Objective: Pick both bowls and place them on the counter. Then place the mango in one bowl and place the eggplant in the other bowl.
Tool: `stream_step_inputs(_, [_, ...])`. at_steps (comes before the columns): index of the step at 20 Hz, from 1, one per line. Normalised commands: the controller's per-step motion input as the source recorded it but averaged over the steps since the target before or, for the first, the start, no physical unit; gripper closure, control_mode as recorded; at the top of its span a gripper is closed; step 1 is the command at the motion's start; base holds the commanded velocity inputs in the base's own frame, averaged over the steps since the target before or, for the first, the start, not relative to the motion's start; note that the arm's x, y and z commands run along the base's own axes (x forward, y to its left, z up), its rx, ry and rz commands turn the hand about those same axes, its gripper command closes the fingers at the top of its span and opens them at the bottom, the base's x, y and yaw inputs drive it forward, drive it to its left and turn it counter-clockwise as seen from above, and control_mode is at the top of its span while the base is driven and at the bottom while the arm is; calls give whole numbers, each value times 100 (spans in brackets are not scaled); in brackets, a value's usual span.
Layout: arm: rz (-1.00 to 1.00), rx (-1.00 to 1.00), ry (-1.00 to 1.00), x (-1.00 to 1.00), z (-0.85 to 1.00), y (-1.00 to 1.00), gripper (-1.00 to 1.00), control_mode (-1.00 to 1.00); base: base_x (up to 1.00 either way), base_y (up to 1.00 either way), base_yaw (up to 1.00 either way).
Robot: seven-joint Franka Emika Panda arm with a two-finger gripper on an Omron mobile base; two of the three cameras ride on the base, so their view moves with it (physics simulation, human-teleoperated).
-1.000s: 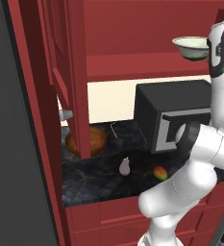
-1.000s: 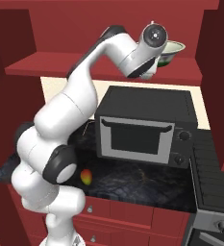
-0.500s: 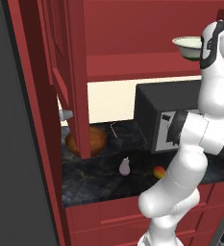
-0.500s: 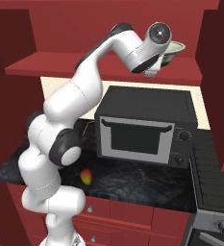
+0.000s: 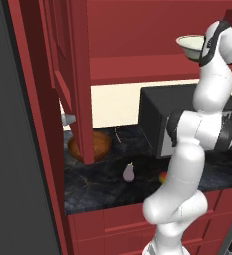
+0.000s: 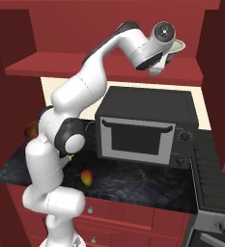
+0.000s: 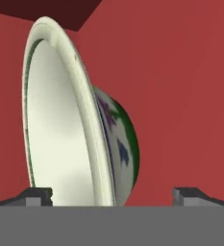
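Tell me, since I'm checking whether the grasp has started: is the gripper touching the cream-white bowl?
Touching. In the hand view the gripper is open, and the cream-white bowl's rim passes between the fingertips.

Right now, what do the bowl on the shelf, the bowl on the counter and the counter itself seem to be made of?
The cream-white bowl looks like glazed ceramic: smooth pale inside, painted green and purple marks outside. The brown bowl, half hidden behind the cabinet door, looks like wood, though its finish is hard to judge. The counter looks like polished dark marble, black with faint brownish veins.
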Motion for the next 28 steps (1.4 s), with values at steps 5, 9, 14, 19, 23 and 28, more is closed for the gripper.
stream_step_inputs(5, [2, 0, 0, 0, 0, -4, 100, -100, 0, 0, 0])
stream_step_inputs(9, [3, 0, 0, -16, -2, -1, 100, -100, 0, 0, 0])
stream_step_inputs(14, [5, 0, 0, -38, -4, 3, 100, -100, 0, 0, 0])
stream_step_inputs(19, [4, 0, 0, -46, -5, 13, 100, -100, 0, 0, 0])
stream_step_inputs(23, [3, 0, -7, -62, -1, 27, 100, -100, 0, 0, 0])
stream_step_inputs(28, [0, 0, -16, -75, -9, 38, 100, -100, 0, 0, 0])
